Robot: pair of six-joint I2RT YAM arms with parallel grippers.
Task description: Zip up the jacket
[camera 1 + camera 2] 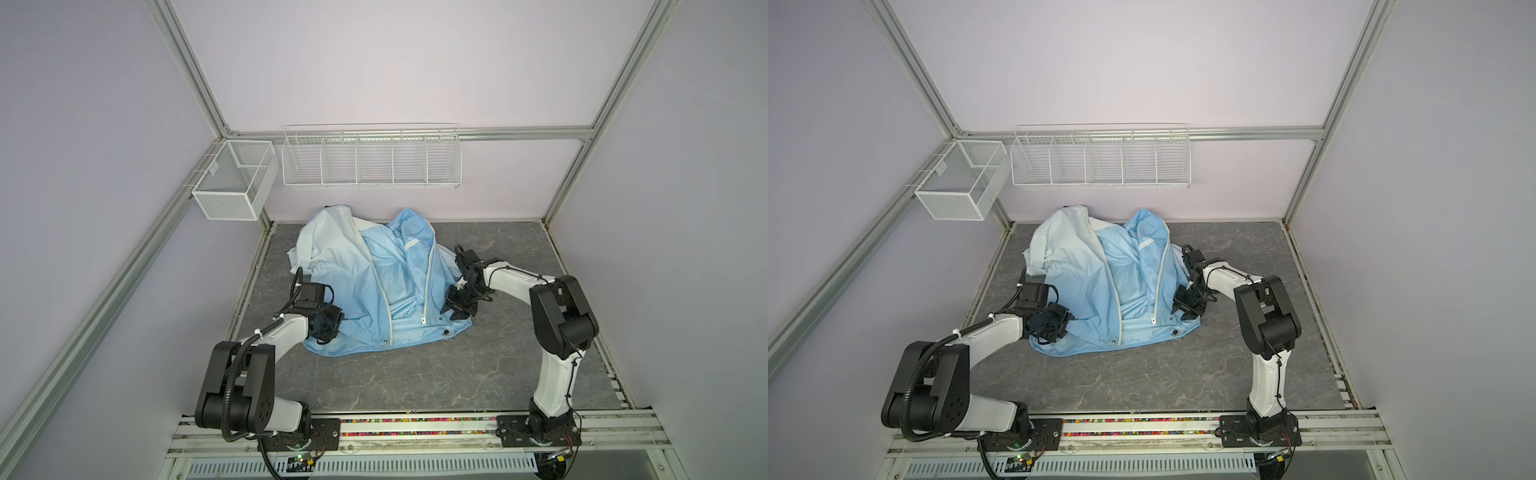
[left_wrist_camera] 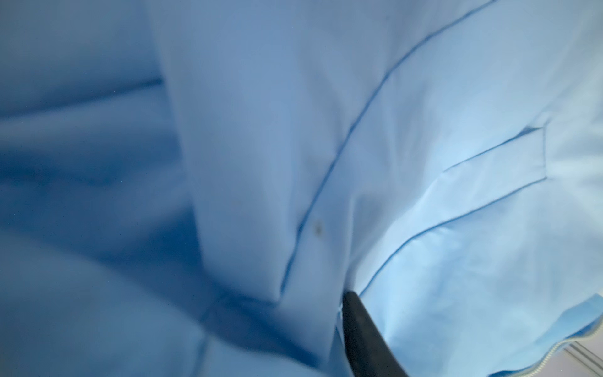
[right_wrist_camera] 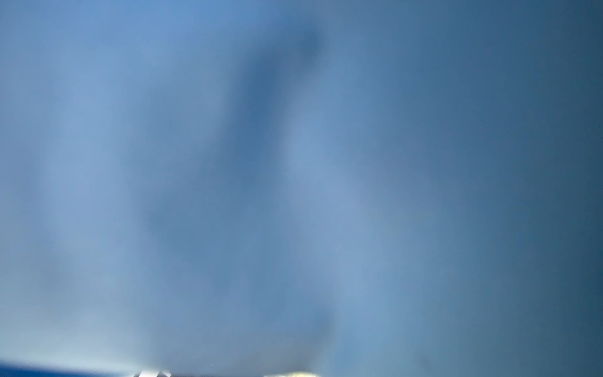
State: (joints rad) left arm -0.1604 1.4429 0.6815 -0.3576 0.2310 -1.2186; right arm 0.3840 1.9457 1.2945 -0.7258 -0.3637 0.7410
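Claws, two: left claw (image 1: 324, 338) at left hem of jacket (image 1: 374, 282), right claw (image 1: 454, 311) at its right edge; you cannot tell opening of left, right is opening. Jacket, one, unzipped, at surface (image 1: 415, 374) rear; open surface before its hem.

Grey marbled tbl (image 1: 415, 374): 1 jacket (image 1: 365, 291) on it.

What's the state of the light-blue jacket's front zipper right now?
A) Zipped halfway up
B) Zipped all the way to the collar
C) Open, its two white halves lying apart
C: the jacket lies open, the two white halves of its zipper spread apart with blue cloth between them.
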